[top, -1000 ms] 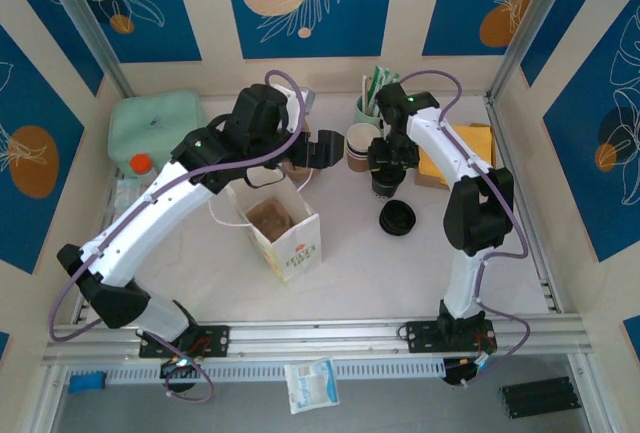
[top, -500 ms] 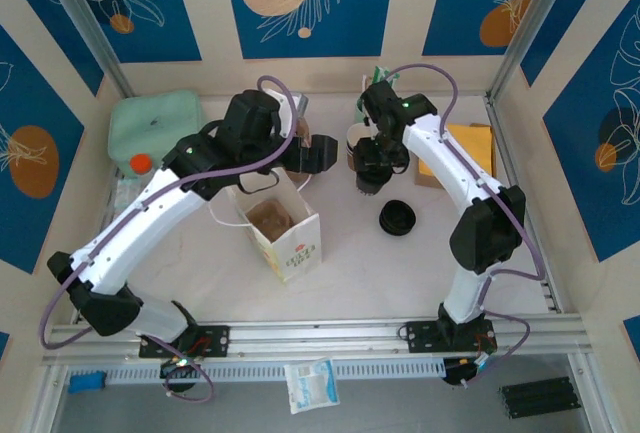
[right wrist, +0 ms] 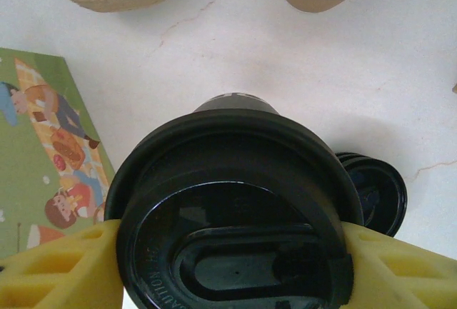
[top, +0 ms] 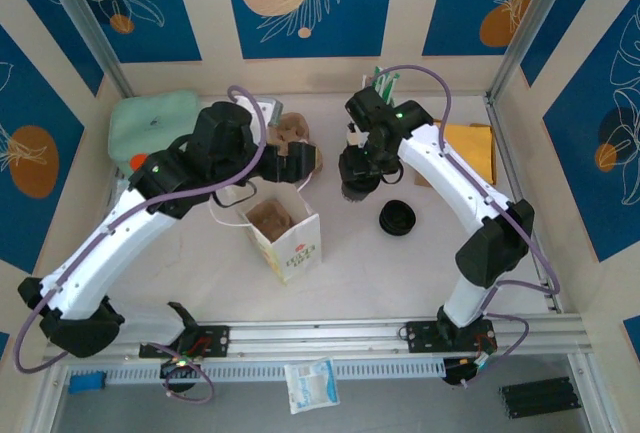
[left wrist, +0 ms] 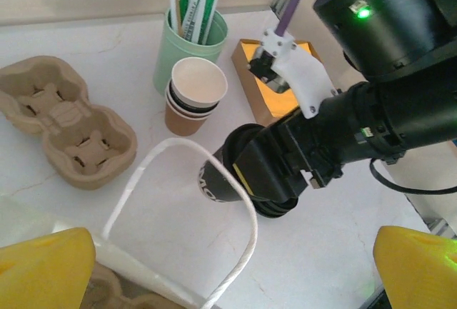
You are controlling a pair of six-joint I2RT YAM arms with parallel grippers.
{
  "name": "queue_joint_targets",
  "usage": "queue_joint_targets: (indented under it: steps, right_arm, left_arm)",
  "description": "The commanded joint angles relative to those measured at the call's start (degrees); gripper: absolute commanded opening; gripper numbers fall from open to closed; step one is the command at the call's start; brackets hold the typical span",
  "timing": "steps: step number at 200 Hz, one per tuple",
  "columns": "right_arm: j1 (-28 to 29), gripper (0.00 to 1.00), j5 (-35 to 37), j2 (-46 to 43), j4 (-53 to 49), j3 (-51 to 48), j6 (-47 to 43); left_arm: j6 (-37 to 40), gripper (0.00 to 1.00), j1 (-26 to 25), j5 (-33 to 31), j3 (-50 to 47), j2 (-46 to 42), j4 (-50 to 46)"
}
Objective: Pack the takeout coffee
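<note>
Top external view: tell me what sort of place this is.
Probably a mock coffee-takeout counter inside a robot test cell: stacked paper cups, a green holder of wrapped straws, a pulp cup carrier, all walled by printed blue panels.

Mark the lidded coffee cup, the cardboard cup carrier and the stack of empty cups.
lidded coffee cup (right wrist: pixel 235 216): right wrist view, top of its black lid.
cardboard cup carrier (left wrist: pixel 68 120): left wrist view, centre between the wells.
stack of empty cups (left wrist: pixel 198 84): left wrist view, inside the top cup.
</note>
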Motion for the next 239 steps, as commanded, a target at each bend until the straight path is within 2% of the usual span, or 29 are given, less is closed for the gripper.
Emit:
queue_joint_targets:
  steps: [1, 62, 177, 239]
  right_arm:
    - [0.49, 0.66, -0.79, -3.42, -2.57, 3.55, 1.22]
    - [1.24, 0.65, 0.18, -5.05, -6.61, 13.75, 1.27]
    - [5.04, 0.64, 2.95, -1.54, -13.83, 42.09, 0.92]
    - [10.33, 0.63, 1.55, -1.98, -10.72, 46.41, 1.37]
  left_arm:
    - [0.84, 0.99, 0.72, -3.38, -1.84, -3.59, -2.83]
    - [-1.13, 0.99, 2.46, -7.62, -8.30, -11.44, -5.47]
    - [-5.82, 0.99, 3.88, -16.51, -16.56, -23.53, -14.66]
    - [-7.34, 0.99, 3.95, -18.84, -16.80, -26.39, -17.39]
